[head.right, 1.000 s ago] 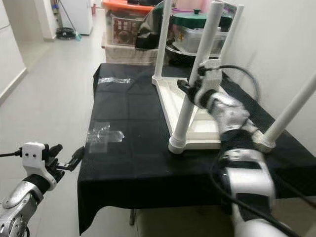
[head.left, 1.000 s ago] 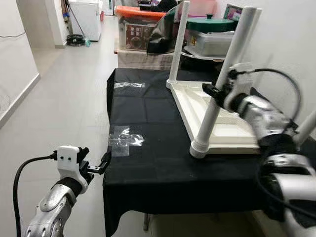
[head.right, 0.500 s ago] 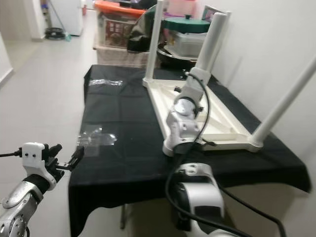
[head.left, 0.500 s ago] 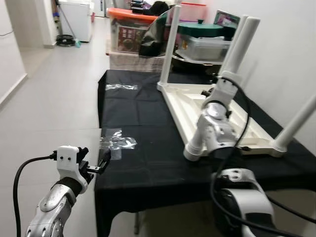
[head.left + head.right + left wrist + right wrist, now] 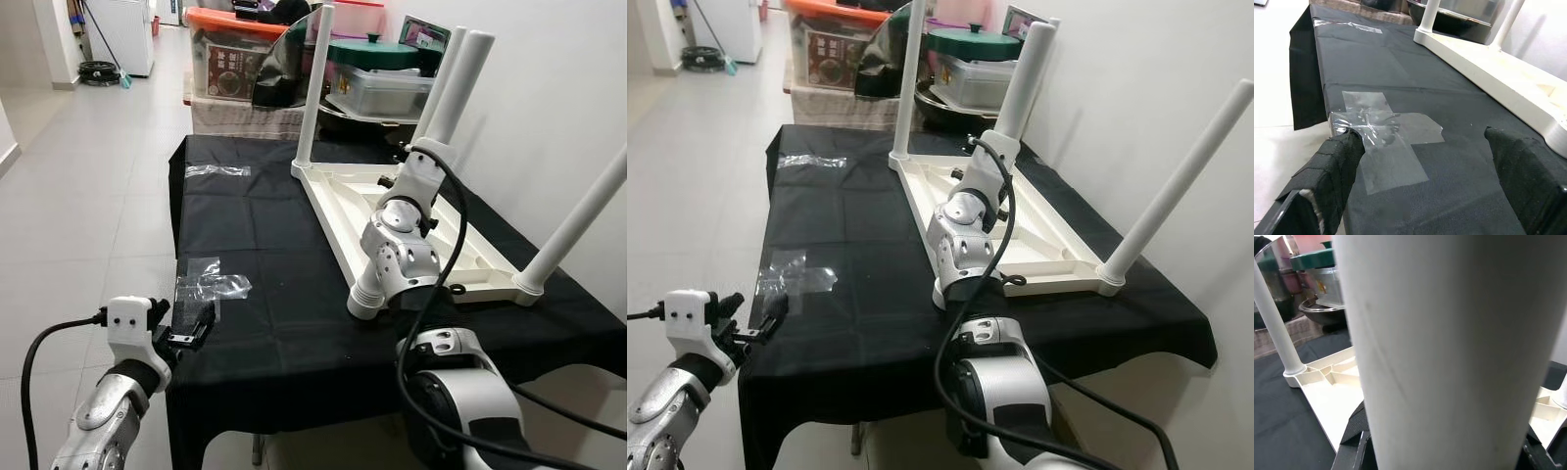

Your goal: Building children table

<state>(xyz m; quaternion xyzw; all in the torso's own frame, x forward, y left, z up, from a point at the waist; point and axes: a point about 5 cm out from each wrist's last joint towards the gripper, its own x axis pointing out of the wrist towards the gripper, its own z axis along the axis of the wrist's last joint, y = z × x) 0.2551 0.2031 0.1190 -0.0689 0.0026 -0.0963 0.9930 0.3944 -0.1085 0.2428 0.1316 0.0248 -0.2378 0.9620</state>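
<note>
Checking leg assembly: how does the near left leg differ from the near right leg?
The near left leg has the right gripper on it; the near right leg stands free. The left one leans only slightly toward the wall, the right one much more. Both are white tubes seated in corners of the upturned tabletop.

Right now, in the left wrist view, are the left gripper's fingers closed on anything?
No: the left gripper has its fingers spread wide apart over the black tablecloth, holding nothing.
</note>
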